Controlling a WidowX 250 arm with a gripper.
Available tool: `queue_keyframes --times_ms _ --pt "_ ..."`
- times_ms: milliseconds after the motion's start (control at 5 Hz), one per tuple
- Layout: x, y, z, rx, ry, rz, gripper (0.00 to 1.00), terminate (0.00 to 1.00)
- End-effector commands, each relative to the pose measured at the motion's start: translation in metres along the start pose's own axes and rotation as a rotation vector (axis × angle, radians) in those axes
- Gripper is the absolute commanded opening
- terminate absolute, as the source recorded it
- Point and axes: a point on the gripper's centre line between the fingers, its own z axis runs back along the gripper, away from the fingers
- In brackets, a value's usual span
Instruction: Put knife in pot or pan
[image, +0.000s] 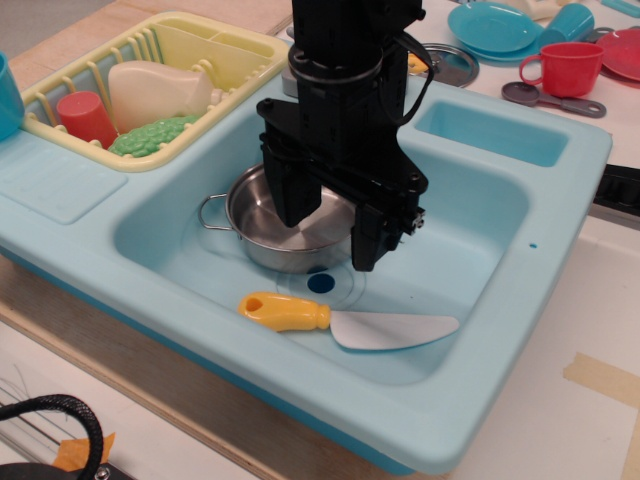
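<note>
The knife (340, 320), with a yellow-orange handle and a broad white blade, lies flat on the floor of the light-blue sink (480, 215), near its front wall, handle to the left. The shiny steel pot (262, 220) stands upright behind it, towards the sink's left side, with one wire loop handle showing at its left. My black gripper (328, 235) hangs over the pot's right half with its two fingers spread apart and nothing between them. It is above and behind the knife, apart from it. The gripper hides part of the pot.
A yellow dish rack (150, 85) at the back left holds a red cup, a cream bottle and a green item. At the back right are a round metal lid (452, 62), a red mug (565, 68), blue plates and a grey spoon (550, 98). A dark drain hole (320, 283) lies before the pot.
</note>
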Motion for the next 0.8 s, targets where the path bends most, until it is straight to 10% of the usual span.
queue_keyframes --times_ms 0,600 --pt "0.000 0.000 0.000 0.000 0.000 0.000 1.00 0.00" --pt "-0.018 0.002 -0.008 0.045 0.066 -0.325 1.00 0.00"
